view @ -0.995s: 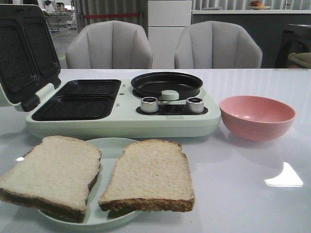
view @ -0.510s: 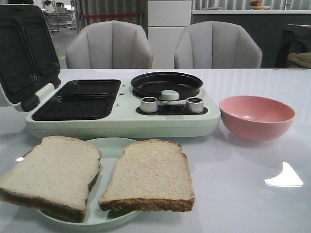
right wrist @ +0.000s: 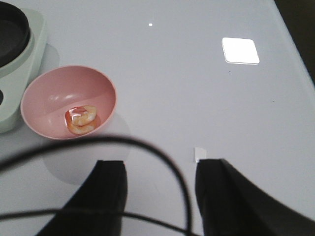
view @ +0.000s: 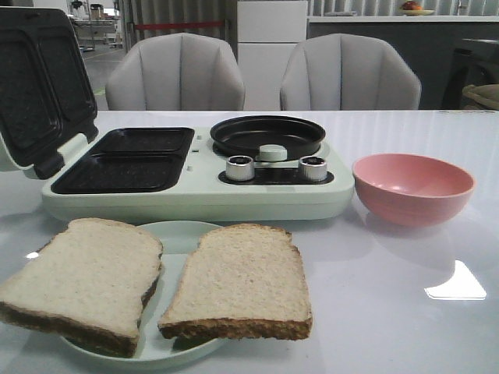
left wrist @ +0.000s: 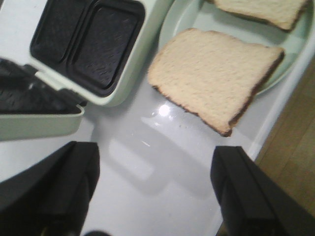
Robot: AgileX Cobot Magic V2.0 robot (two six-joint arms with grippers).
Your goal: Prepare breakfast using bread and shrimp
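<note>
Two slices of bread lie side by side on a pale green plate at the table's front left; the left wrist view shows one slice whole and the other slice partly. Curled pink-orange shrimp lie in the pink bowl, which the front view shows as a pink bowl at the right. My left gripper hangs open over bare table beside the plate. My right gripper is open over bare table near the bowl. Neither gripper shows in the front view.
A mint-green breakfast maker stands behind the plate, its lid raised at the left over two black sandwich wells, with a round black pan and two knobs on its right half. A black cable crosses the right wrist view.
</note>
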